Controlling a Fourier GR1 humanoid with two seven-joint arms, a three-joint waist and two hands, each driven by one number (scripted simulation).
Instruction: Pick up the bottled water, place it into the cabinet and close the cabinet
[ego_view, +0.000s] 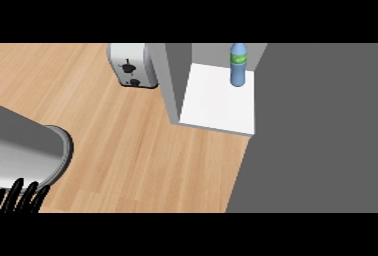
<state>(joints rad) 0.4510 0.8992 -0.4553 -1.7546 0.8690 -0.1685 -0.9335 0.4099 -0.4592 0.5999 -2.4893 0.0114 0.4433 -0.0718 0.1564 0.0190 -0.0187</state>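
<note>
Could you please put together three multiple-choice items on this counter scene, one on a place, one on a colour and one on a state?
1. Where is the bottled water?
A. Lying on the wooden counter
B. Standing on the white shelf inside the cabinet
C. On top of the toaster

2. What colour is the bottle's label?
A. Green
B. Red
C. Yellow

3. What state is the cabinet in?
A. Shut
B. Open, with its inside showing
C. Tipped over on its side

Answers:
1 B: the bottle stands upright at the back of the white shelf, to the right of the toaster.
2 A: a green band wraps the blue bottle near its top.
3 B: the white shelf and the bottle are in plain sight, with the grey door at the right not covering them.
</note>
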